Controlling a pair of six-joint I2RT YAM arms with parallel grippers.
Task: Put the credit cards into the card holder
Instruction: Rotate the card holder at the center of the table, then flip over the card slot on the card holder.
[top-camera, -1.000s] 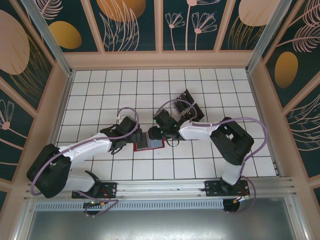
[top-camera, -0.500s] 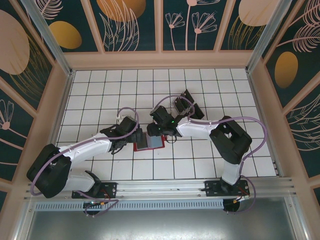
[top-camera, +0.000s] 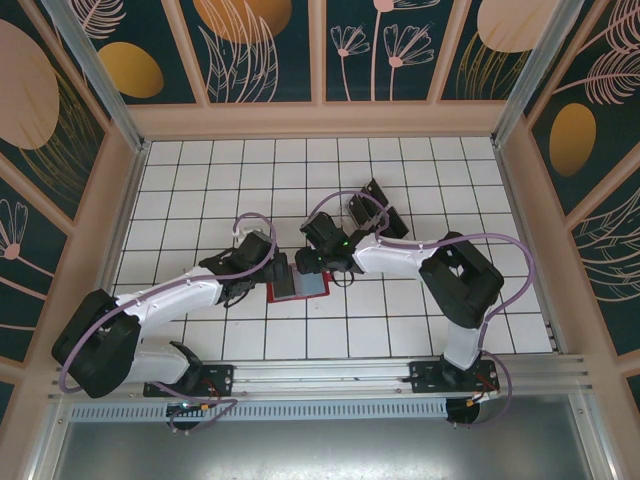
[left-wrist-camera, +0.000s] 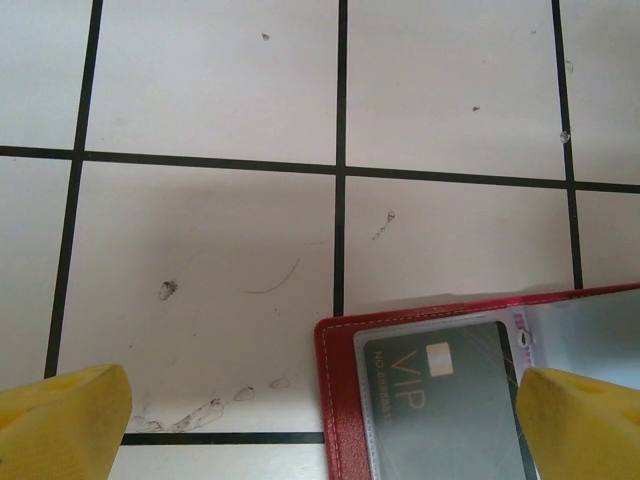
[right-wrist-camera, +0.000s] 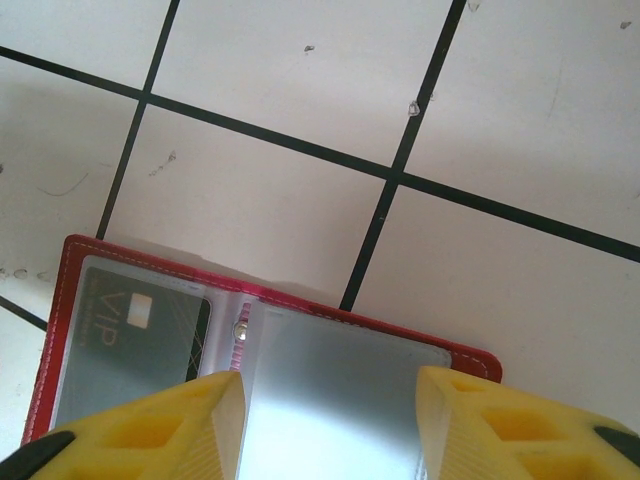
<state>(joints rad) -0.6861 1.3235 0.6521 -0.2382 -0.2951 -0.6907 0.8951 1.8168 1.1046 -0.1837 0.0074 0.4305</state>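
The red card holder (top-camera: 297, 286) lies open on the tiled table, between my two grippers. Its left sleeve holds a dark credit card (left-wrist-camera: 445, 395) marked VIP, which is also in the right wrist view (right-wrist-camera: 130, 350). My left gripper (left-wrist-camera: 325, 430) is wide open, and the card holder's (left-wrist-camera: 335, 400) left corner lies between its yellow fingertips (left-wrist-camera: 60, 425). My right gripper (right-wrist-camera: 330, 430) hovers over the card holder's (right-wrist-camera: 470, 358) glossy right sleeve. Its jaws are half apart and I see nothing between them. Several black credit cards (top-camera: 378, 210) lie fanned behind the right arm.
The white tiled table (top-camera: 220, 180) is walled on three sides by patterned panels (top-camera: 320, 50). Both arms reach in from the near rail (top-camera: 330, 375) and meet at mid-table. Cables loop over each wrist.
My right gripper has shifted slightly back and to the left over the card holder. The left gripper and the card holder have not moved.
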